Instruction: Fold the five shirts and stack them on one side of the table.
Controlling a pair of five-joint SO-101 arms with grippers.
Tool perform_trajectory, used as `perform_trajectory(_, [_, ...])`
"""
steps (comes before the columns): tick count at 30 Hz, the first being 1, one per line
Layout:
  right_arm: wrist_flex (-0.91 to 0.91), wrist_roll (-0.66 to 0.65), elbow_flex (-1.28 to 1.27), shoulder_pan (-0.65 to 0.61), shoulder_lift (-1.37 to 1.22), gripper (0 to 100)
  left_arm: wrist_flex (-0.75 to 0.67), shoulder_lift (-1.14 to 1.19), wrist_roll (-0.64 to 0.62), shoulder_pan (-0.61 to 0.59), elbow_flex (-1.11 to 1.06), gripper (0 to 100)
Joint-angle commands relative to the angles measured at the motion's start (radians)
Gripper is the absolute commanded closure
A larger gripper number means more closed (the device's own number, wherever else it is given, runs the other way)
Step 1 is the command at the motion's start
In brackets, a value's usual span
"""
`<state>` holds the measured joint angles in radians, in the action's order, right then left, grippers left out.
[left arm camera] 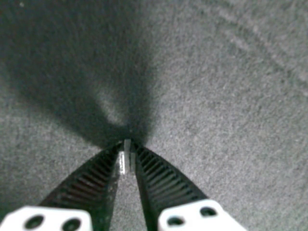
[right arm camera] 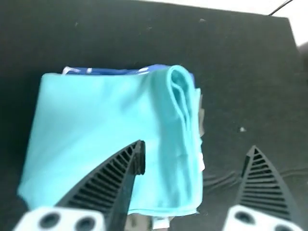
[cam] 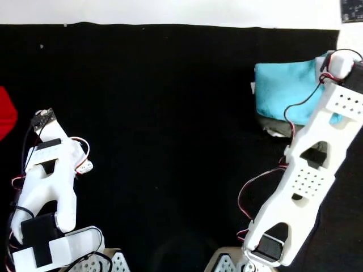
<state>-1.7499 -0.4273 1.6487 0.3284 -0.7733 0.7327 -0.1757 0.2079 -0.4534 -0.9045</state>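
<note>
A folded turquoise shirt lies on top of a stack at the table's right side; in the right wrist view the turquoise shirt covers a blue shirt whose edge peeks out. My right gripper hovers open above the stack's edge, holding nothing. A red shirt pokes in at the table's left edge. My left gripper is shut just over the black cloth at the left, empty. In the high view the left arm is bent low.
A black cloth covers the table. The right arm stretches diagonally over the right side. A white wall strip runs along the far edge.
</note>
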Motion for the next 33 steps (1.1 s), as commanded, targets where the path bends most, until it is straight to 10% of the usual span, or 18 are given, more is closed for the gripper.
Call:
perform_trajectory(1, [-0.018, 0.023, 0.079, -0.021, 0.059, 68.8, -0.02, -0.008, -0.006, -0.005, -0.002, 99])
perform_trajectory(15, [-0.012, 0.138, -0.928, -0.22, 0.756, 69.0, -0.02, -0.008, -0.006, -0.005, -0.002, 99])
perform_trajectory(19, [0.025, 0.138, -1.349, -0.338, 0.878, 83.7, -0.018, -0.008, -0.005, -0.005, -0.002, 99])
perform_trajectory(24, [0.239, 0.14, -1.819, -0.435, 0.997, 99.5, -0.018, -0.008, -0.005, -0.005, -0.002, 99])
perform_trajectory(33, [0.757, 0.14, -2.52, -0.479, 1.211, 99.1, -0.018, -0.008, -0.005, -0.005, -0.002, 99])
